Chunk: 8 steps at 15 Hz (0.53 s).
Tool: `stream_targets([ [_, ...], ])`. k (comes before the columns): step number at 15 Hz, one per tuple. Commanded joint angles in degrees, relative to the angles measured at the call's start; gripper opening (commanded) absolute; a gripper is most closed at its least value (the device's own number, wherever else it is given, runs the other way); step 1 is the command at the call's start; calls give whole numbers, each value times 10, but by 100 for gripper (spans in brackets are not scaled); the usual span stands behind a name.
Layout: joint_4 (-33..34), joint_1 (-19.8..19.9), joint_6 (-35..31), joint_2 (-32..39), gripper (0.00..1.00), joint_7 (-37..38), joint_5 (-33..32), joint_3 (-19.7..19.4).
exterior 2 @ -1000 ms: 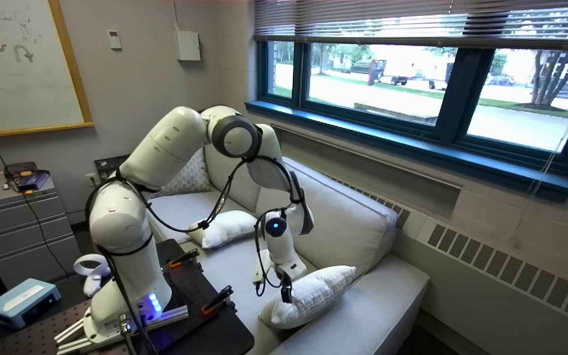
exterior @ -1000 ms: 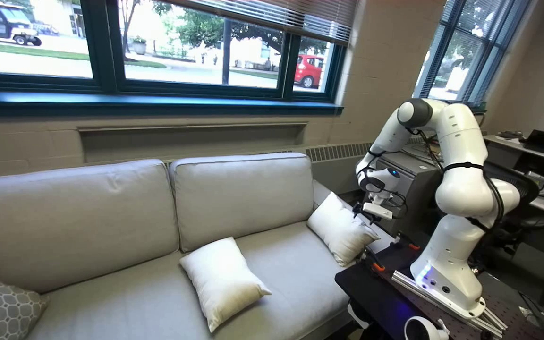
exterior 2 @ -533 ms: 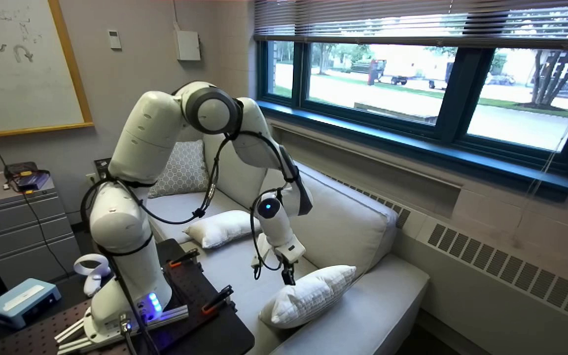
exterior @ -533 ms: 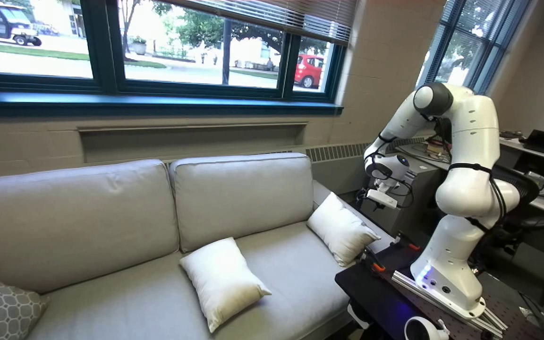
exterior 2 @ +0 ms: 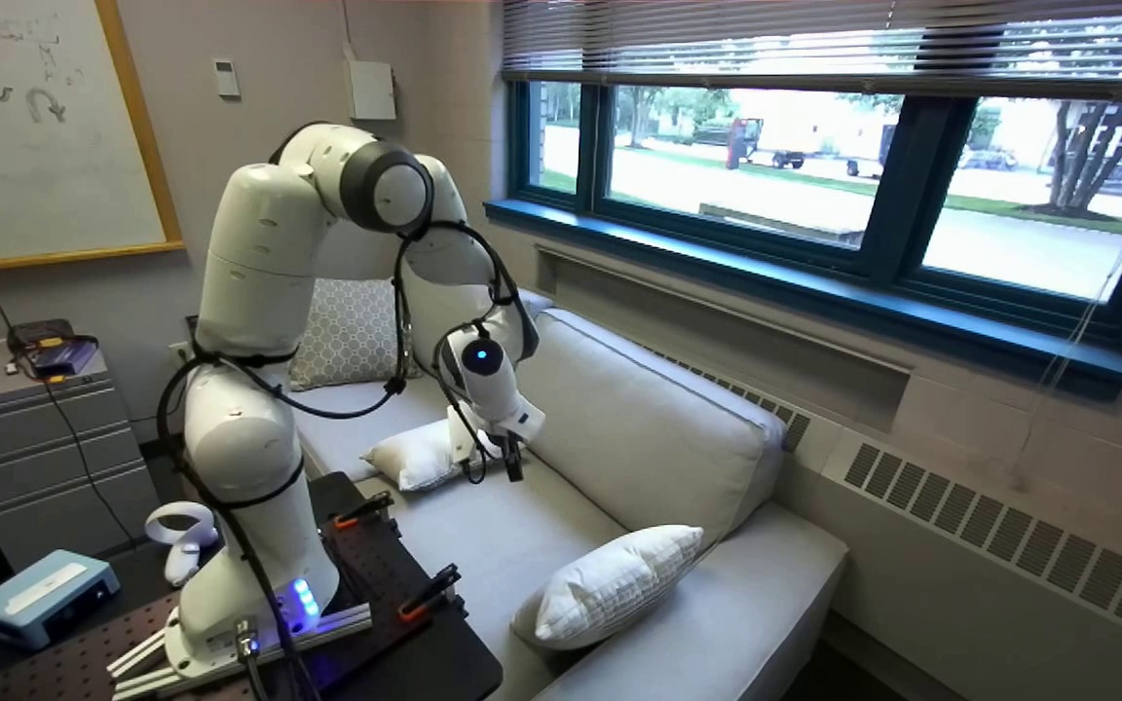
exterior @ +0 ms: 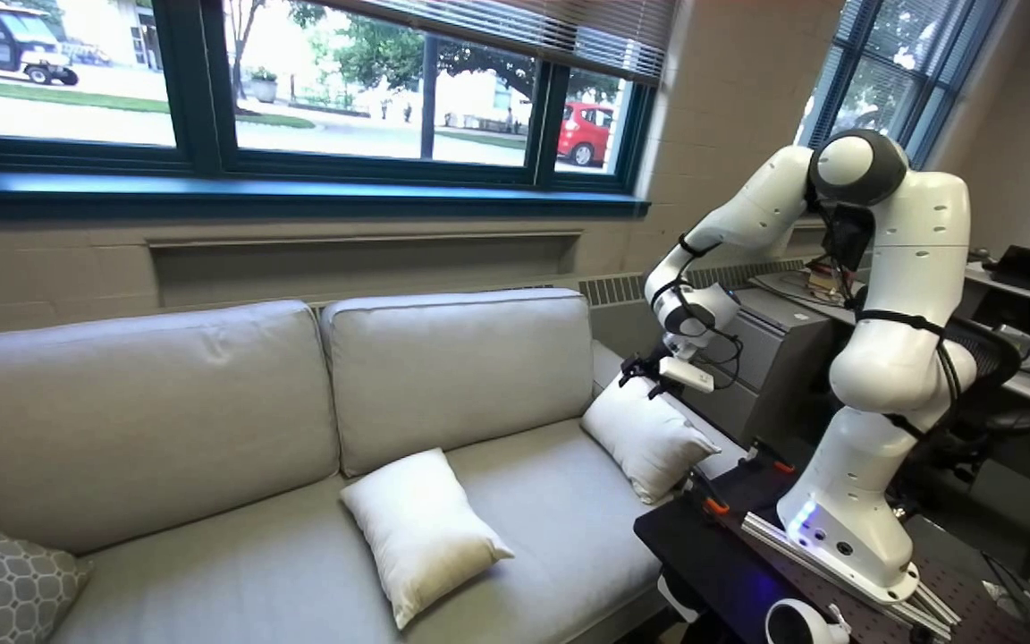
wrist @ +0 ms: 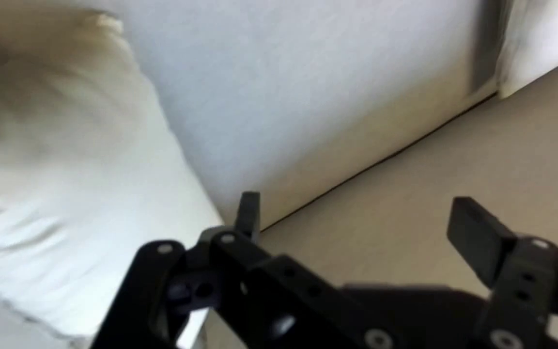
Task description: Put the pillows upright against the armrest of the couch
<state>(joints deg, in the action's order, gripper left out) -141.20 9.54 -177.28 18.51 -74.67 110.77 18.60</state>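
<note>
The hand [wrist: 356, 213] is spread wide, its fingers [wrist: 477, 242] well apart, with the couch [wrist: 385, 247] showing between them in the wrist view. A cream pillow [wrist: 80, 194] fills the left of that view, blurred; I can't tell which of the two it is. In an exterior view the hand [exterior: 639, 385] covers the top corner of the armrest pillow [exterior: 645, 438], while in an exterior view the hand [exterior 2: 512, 465] hangs above the seat [exterior 2: 493, 535], well apart from that pillow. The armrest pillow stands tilted along the armrest [exterior 2: 746, 604], long axis running from the back cushion [exterior: 470, 367] toward the couch's front, broad face turned to the middle of the seat; in an exterior view its cloth [exterior 2: 629, 574] shows a fine grid. The middle pillow [exterior: 426, 537] lies flat on the seat, long axis also running back to front, one corner pointing toward the bench [exterior: 703, 572]. A grey patterned pillow [exterior: 1, 581] sits farther along in both exterior views. In an exterior view the bench bears a blue box [exterior 2: 35, 615] with a white label [exterior 2: 47, 584], and marker doodles show on a whiteboard [exterior 2: 45, 166].
</note>
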Motion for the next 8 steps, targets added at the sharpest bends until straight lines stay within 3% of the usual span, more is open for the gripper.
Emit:
stream_targets([
  [1, 30, -44, 8, 46, 100, 66, -56, 80],
  [5, 93, -96, 29, 149, 100, 169, -204, 123],
  [8, 136, -159, 61, 215, 100, 291, -353, 93],
])
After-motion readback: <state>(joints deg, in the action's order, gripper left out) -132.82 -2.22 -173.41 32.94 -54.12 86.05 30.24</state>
